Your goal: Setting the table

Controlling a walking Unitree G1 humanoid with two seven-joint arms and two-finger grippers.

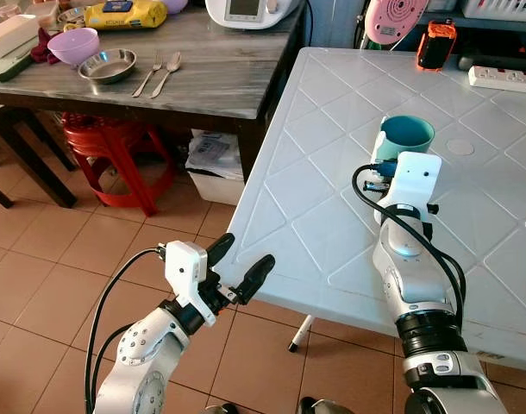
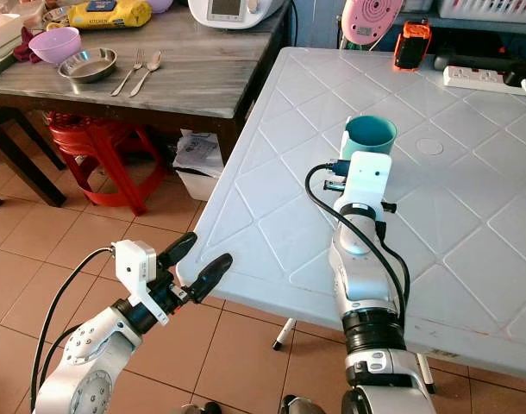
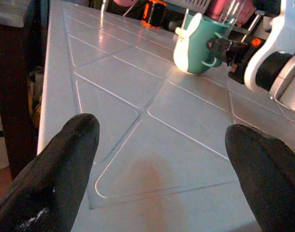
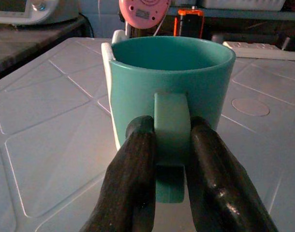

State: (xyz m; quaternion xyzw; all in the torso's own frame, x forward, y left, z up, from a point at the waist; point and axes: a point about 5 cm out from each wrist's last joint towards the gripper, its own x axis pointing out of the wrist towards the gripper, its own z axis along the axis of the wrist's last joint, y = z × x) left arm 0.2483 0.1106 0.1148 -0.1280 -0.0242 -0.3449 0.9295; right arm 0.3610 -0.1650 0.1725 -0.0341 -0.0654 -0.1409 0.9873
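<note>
A teal mug (image 1: 407,136) with a white rabbit figure on its side stands upright on the white plastic table (image 1: 332,216). My right gripper (image 4: 170,145) is shut on the mug's handle (image 4: 169,121), one black finger (image 4: 133,183) on each side. The right arm stretches over the table from its near edge. My left gripper (image 1: 239,263) stands open in the air just off the table's near left corner, nothing between its fingers. In the left wrist view the mug (image 3: 200,43) sits far across the table, with the right wrist (image 3: 278,63) beside it.
A grey wooden table (image 1: 211,82) at the left holds a purple bowl (image 1: 73,45), a steel bowl (image 1: 108,65), a fork and a spoon (image 1: 166,73). A red stool (image 1: 112,151) stands under it. An orange device (image 1: 436,43) and a power strip (image 1: 503,79) lie at the white table's far edge.
</note>
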